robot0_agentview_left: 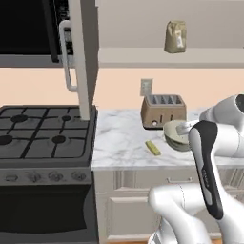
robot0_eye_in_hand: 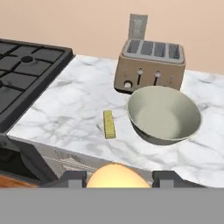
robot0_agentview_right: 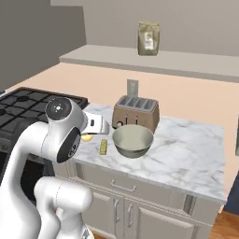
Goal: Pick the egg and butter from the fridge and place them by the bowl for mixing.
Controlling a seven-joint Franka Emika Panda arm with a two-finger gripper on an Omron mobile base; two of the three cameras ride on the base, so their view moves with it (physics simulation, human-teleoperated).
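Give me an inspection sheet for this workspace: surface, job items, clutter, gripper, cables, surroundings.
Surface: white marble counter, right of the stove.
Butter: lying flat on the counter, left of the bowl, apart from it.
Bowl: upright, nothing inside, in front of the toaster.
Egg: between the gripper fingers, above the counter's front edge, not yet set down.
Clutter: brown four-slot toaster against the wall.
Gripper: shut on the egg.
Cables: nothing seen.
Surroundings: black gas stove; wall outlet behind the toaster; brown bag on the upper shelf; cabinet doors below the counter.
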